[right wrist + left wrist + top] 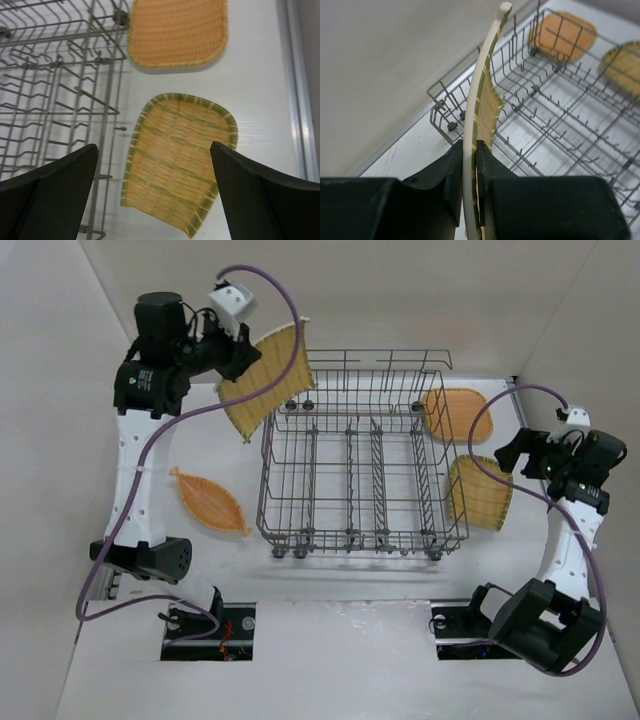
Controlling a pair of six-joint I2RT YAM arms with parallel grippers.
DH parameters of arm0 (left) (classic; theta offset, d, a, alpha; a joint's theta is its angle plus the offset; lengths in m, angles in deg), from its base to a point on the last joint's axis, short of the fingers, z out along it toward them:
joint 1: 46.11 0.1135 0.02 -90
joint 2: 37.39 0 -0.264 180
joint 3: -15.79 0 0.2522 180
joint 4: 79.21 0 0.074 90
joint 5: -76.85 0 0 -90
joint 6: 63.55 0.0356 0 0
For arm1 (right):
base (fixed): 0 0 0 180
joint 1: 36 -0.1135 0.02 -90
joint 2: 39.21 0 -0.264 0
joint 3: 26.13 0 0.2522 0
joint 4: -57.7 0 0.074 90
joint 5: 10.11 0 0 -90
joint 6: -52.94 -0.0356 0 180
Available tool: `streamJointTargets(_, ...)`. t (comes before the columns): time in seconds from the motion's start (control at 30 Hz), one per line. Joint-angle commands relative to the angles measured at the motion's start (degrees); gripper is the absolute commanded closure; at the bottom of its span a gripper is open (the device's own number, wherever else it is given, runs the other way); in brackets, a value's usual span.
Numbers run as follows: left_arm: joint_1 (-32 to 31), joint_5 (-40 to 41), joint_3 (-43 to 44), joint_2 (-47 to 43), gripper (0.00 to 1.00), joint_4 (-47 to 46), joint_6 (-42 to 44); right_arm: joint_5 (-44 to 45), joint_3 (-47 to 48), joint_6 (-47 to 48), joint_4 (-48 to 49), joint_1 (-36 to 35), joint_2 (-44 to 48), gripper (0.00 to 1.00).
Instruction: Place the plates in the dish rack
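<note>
My left gripper [240, 362] is shut on a yellow woven square plate [268, 378] and holds it on edge in the air beside the dish rack's far left corner. In the left wrist view the plate [481, 95] shows edge-on between my fingers [452, 170]. The grey wire dish rack [362, 465] holds no plates. A leaf-shaped orange plate [208, 500] lies flat left of the rack. An orange square plate [458, 412] and a yellow-green square plate [480, 493] lie right of it. My right gripper [518, 454] is open above the yellow-green plate [177, 160].
White walls enclose the table on the left, back and right. The rack's taller rear rail [380, 365] stands at its far side. The orange square plate [176, 31] lies against the rack's corner wheel.
</note>
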Motion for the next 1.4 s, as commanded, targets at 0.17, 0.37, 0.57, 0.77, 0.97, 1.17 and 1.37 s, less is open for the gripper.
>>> streamJointTargets(0.17, -9.4, 6.8, 3.0, 2.1, 0.9, 3.9, 20.4, 2.3, -10.9, 3.1, 14.8, 6.5, 5.7, 0.0)
streamJointTargets(0.37, -12.9, 7.8, 6.0, 4.1, 0.9, 5.1, 23.3, 2.0, -13.1, 1.6, 17.4, 8.6, 6.5, 0.0)
streamJointTargets(0.57, -14.8, 10.8, 11.5, 5.2, 0.9, 6.1, 27.6, 2.0, -13.7, 1.4, 18.2, 9.6, 5.7, 0.0)
streamJointTargets(0.77, -16.0, 14.8, 11.1, 4.1, 0.9, 3.8, 33.7, 1.6, -13.9, 1.6, 18.7, 10.7, 4.1, 0.0)
streamJointTargets(0.97, -19.6, 12.0, -1.6, -1.3, 0.9, -6.4, 36.3, 1.2, -13.0, 0.5, 19.7, 11.6, 1.8, 0.0)
streamJointTargets(1.17, -22.0, 5.0, -1.5, -0.3, 0.91, -6.9, 34.5, 1.1, -12.9, 0.5, 19.4, 11.5, 1.4, 0.0)
streamJointTargets(1.37, -23.3, -4.3, -2.4, 0.3, 0.91, -7.0, 30.4, 1.1, -12.5, 0.4, 19.1, 11.5, 0.8, 0.0)
